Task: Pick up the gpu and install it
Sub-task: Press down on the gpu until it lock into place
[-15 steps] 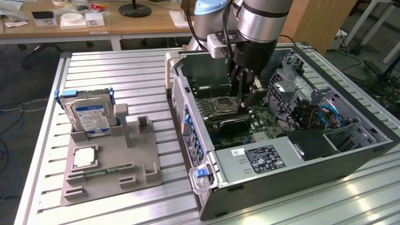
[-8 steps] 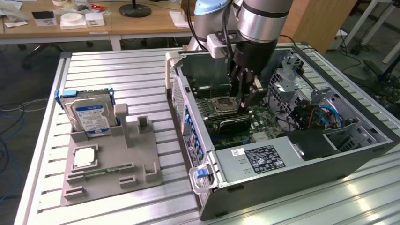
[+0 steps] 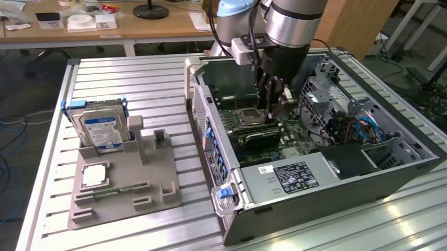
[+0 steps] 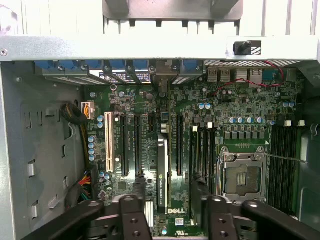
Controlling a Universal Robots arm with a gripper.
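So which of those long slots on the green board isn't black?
The white slot, the outermost one, closest to the bundle of coloured wires. The other long slots are all black.

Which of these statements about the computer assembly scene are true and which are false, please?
1. The gpu stands edge-on in a motherboard slot, between the open jaws of the end effector. True.
2. The end effector hangs over the grey fixture. False: it is inside the open computer case, above the motherboard.
3. The hard drive stands upright in the fixture outside the case. True.
4. A cooler covers the CPU socket. False: the CPU socket is bare.
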